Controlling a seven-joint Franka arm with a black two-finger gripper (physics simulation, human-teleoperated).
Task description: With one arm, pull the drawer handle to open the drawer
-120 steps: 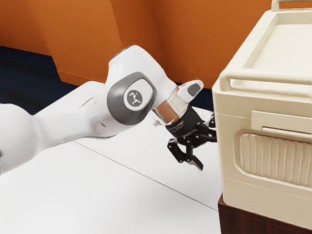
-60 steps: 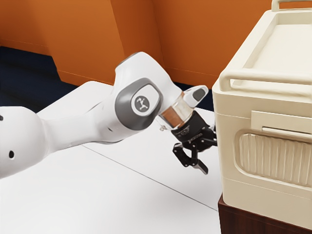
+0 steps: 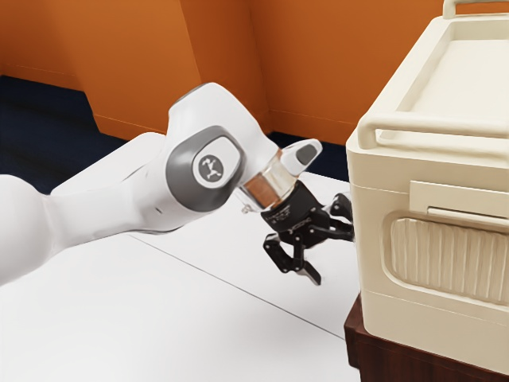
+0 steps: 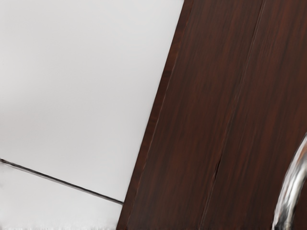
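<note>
The black gripper stands open beside the cream box, its fingers spread wide; one finger is partly hidden behind the box's edge. Beneath the box, a dark wooden drawer front juts a little toward the exterior view's left from the cabinet. In the wrist view, a shiny curved metal handle shows in part, by the dark wood surface. Whether a finger touches the handle cannot be told.
The cream box with rails and a ribbed panel rests on the dark cabinet. A white surface with a thin seam spreads below the arm. Orange walls stand behind.
After a small shift toward the exterior view's right, my hand has moved back left. The dark wooden front now sticks out past the cabinet's edge, where it did not before.
</note>
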